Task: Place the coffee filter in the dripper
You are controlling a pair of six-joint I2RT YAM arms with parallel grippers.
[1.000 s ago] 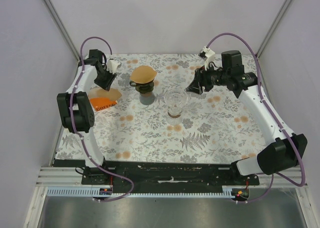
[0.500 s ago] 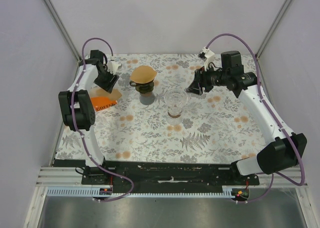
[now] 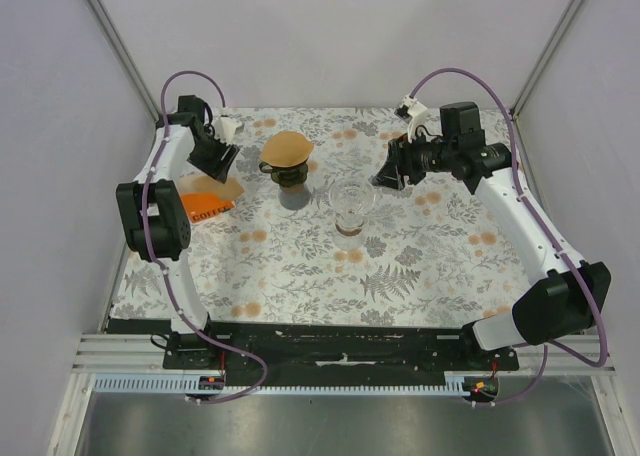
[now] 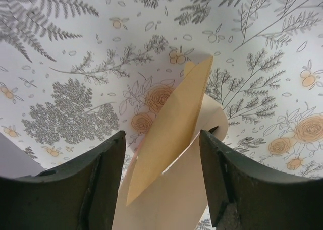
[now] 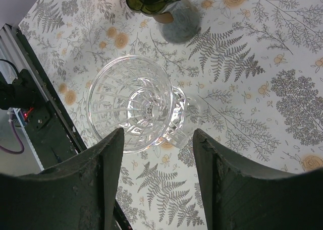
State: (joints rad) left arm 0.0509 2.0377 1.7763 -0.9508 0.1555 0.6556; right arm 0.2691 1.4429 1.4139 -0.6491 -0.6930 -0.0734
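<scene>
Tan paper fills the gap between the fingers of the left gripper (image 4: 161,134). This is the coffee filter (image 4: 176,114), which lies at the far left of the floral cloth (image 3: 400,266), against an orange packet (image 3: 205,209) lettered COFFEE.

In the left wrist view one folded flap of the filter stands up off the rest, long and narrow. Its long axis runs from the gripper's palm outward, leaning a little toward the finger on the right of that view. Its pointed tip aims away from the gripper, out over the cloth. The wider, rounded part of the filter lies behind and beneath the flap.

The left gripper's jaws are spread well apart. Cloth shows between the flap and the finger on the left of the view, so the paper is not pinched. The flap's other edge runs close along the opposite finger, and I cannot tell whether they touch.

The glass dripper (image 3: 352,204) stands upright near the middle of the table, mouth up and well apart from the filter. The right gripper (image 5: 157,134) hangs just to its right and a little farther back. Its jaws are wide apart and grasp nothing — in its wrist view the dripper shows between the two fingers.

Between the filter and the glass dripper stands a dark green cup (image 3: 285,173) with a brown filter (image 3: 288,148) sitting on top of it.
</scene>
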